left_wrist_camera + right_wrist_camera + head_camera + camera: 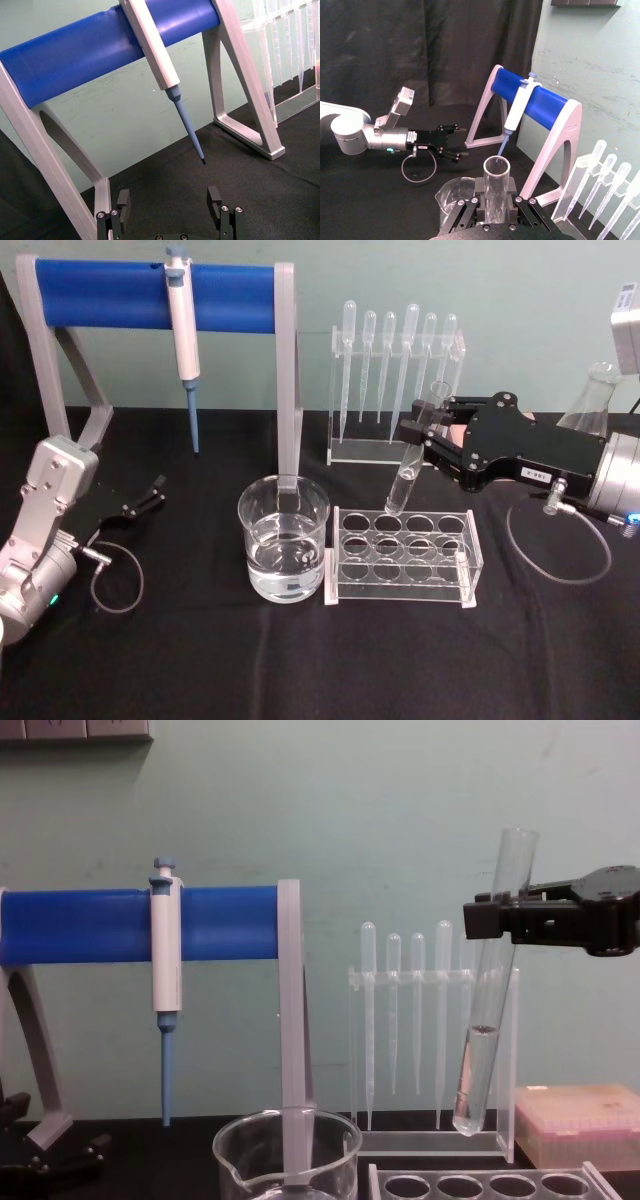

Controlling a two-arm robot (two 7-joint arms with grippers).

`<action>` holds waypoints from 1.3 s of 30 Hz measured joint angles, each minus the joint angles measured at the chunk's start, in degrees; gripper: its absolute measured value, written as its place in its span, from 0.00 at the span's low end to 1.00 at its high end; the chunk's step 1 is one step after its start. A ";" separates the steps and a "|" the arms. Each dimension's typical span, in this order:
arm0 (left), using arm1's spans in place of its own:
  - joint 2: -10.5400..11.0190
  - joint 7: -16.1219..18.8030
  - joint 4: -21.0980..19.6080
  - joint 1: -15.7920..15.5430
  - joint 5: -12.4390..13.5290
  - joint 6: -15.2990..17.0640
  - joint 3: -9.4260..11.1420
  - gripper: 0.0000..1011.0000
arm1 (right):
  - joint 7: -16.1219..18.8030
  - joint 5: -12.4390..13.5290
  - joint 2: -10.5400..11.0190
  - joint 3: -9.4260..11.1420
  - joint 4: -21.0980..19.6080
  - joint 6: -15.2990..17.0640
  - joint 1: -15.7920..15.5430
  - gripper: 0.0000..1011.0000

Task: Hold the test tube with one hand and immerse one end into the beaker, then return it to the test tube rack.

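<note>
Position: the right gripper [420, 430] is clamped on the test tube [405, 478], gripping its upper part a little below the rimmed mouth. The tube hangs tilted, mouth leaning right and round bottom to the left. That bottom is clear above the far-left holes of the test tube rack [400, 592] and not seated in any of them. In the chest view a small amount of clear liquid stands in the lower part of the tube. The beaker [243, 525], partly filled with clear liquid, stands just left of the rack and apart from the tube.

The left gripper [147, 497] rests low at the far left of the black table [200, 660], jaws apart, holding nothing.

Handling, assessed: thin glass, so light, rigid and breakable, with a smooth wall likely to slip if wet. The present hold below the rim looks sound. It leaves the long lower end free for dipping or for entering a hole. Moderate pressure is advised, since a hard squeeze or a knock against the rack edge could crack it. The tilt would need correcting before seating.

Markings: a small white label [537, 475] sits on the right gripper body, its print too small to read. No readable writing is found on the beaker, the rack or the hanging pipettor [183, 330].
</note>
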 joint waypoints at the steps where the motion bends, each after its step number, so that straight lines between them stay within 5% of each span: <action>1: 0.00 0.00 0.00 0.00 0.00 0.00 0.00 0.99 | 0.00 0.00 0.00 0.00 0.00 0.00 -0.01 0.23; 39: 0.00 0.00 0.00 0.00 0.00 0.00 0.00 0.99 | 0.01 0.00 0.00 0.05 0.00 -0.04 -0.08 0.23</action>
